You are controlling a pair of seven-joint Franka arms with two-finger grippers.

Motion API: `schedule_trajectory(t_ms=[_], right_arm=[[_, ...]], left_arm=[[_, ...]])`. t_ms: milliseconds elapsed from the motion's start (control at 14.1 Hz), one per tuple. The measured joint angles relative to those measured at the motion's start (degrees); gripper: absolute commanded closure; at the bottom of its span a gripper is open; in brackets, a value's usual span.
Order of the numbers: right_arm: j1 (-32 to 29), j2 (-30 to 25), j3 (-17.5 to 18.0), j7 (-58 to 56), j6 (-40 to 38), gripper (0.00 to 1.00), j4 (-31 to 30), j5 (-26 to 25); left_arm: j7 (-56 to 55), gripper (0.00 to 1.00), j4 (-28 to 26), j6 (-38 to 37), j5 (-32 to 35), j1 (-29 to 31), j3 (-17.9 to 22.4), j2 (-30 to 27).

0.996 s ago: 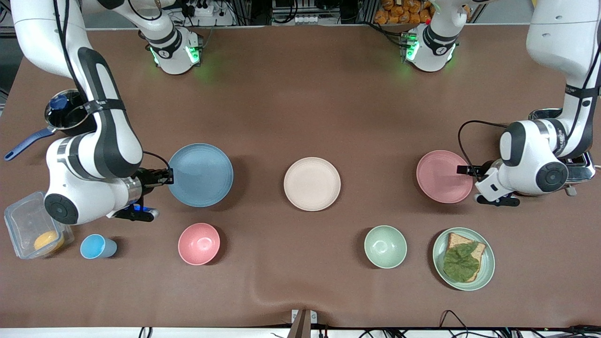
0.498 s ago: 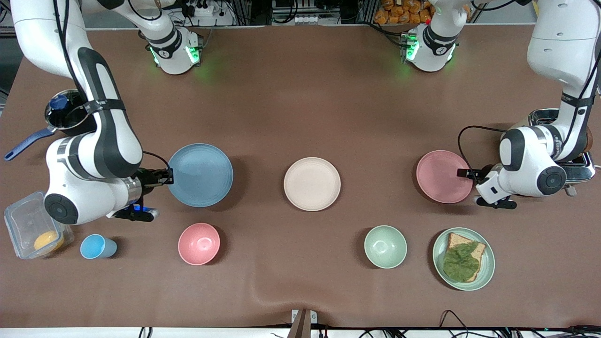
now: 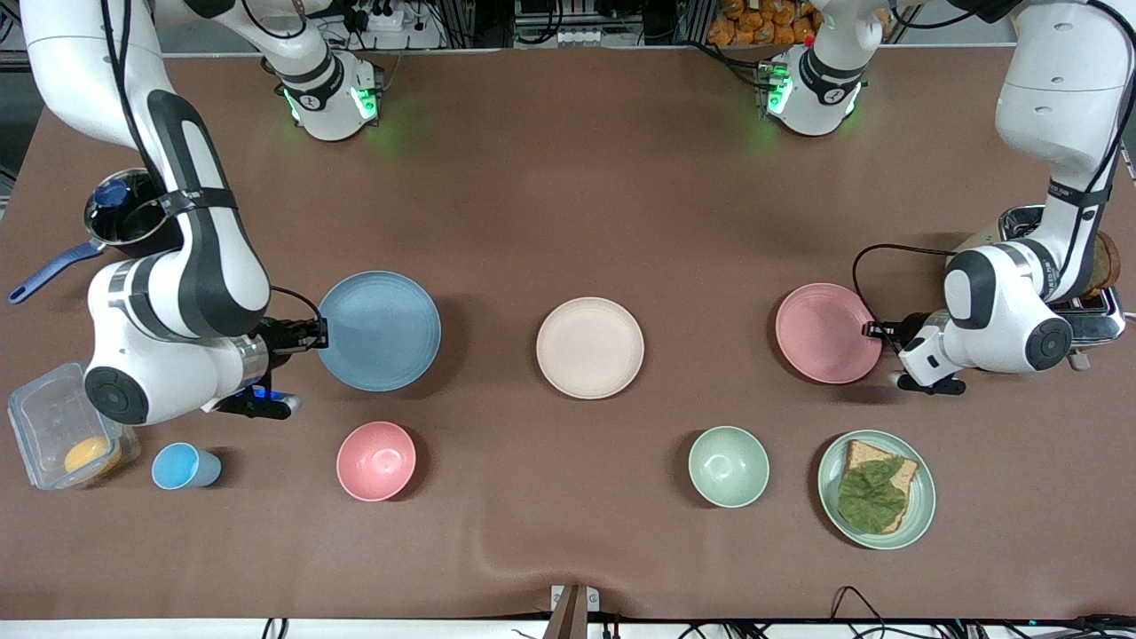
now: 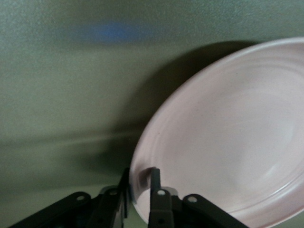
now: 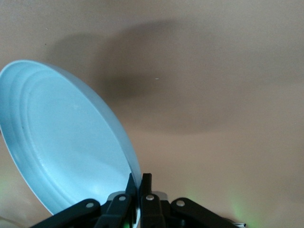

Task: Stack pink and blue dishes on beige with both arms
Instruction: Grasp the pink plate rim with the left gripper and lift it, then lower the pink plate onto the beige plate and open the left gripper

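My right gripper is shut on the rim of the light blue plate, which hangs tilted a little above the table toward the right arm's end. In the right wrist view the blue plate rises from the closed right gripper. My left gripper is closing on the rim of the pale pink plate, toward the left arm's end. The left wrist view shows the left gripper closing on the pink plate edge, a shadow beneath it. The beige plate lies flat between the two, bare.
Nearer the camera stand a deep pink bowl, a green bowl, a green plate with bread and a leaf, and a small blue cup. A plastic box and a pot sit by the right arm, a toaster by the left.
The left gripper has come down and is closing on the rim of the pink plate. The right arm and the blue plate have not moved.
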Motion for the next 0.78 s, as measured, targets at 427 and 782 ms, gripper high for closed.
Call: schedule_trajectory(t_ms=[427,782], right_arm=[[0.0,0.04,0.0,0.0,0.0,1.0,0.0,0.0],[-0.07,0.05,-0.02,0.0,0.01,1.0,0.0,-0.03]], left_arm=[[1.42,1.0,4.76,-5.61,-1.53,0.4,-1.77,-1.49],[-2.73,1.0,10.11,-10.95,-9.48,-0.84,-8.9,-2.74]])
